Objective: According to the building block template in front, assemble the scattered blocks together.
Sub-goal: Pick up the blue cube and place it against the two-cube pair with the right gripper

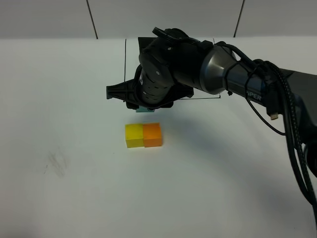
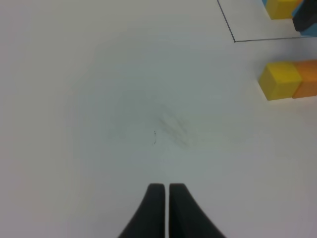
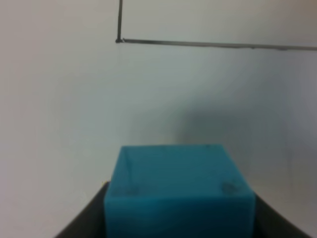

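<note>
The scattered yellow cube [image 1: 133, 136] and orange cube [image 1: 152, 134] sit touching side by side on the white table. They also show in the left wrist view, yellow [image 2: 280, 79] and orange [image 2: 308, 78]. My right gripper [image 1: 146, 107] is shut on the sky blue cube [image 1: 145, 110], held just behind the pair and a little above the table. The right wrist view shows the blue cube [image 3: 178, 191] between the fingers. The template's black frame [image 1: 125, 59] is mostly hidden under my right arm; its yellow cube [image 2: 282, 7] shows in the left wrist view. My left gripper [image 2: 163, 193] is shut and empty.
The frame's corner [image 3: 119, 40] lies on the table beyond the held cube. A faint grey smudge [image 1: 57, 162] marks the table at the left. The right arm's cables [image 1: 292, 129] hang at the right side.
</note>
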